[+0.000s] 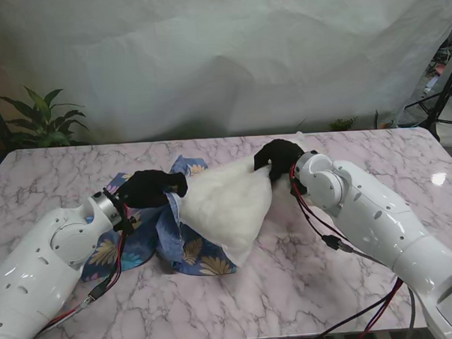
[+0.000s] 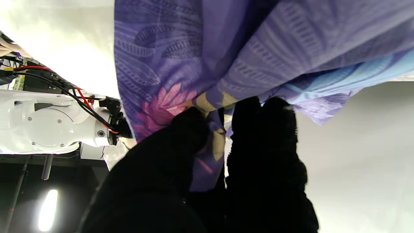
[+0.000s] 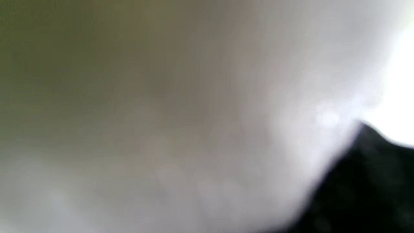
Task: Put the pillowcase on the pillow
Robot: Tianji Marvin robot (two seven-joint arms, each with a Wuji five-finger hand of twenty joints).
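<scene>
A plump white pillow (image 1: 226,203) lies mid-table on the pink-veined marble table (image 1: 328,285), its soft, wedge-shaped bulk half over a crumpled blue pillowcase (image 1: 177,247) printed with leaves and flowers. The black-gloved left hand (image 1: 150,188) pinches a fold of that thin cloth — thumb against fingers (image 2: 265,136). The right hand (image 1: 279,157) is closed on the pillow's far right corner. A leafy plant (image 1: 40,114) stands far left.
</scene>
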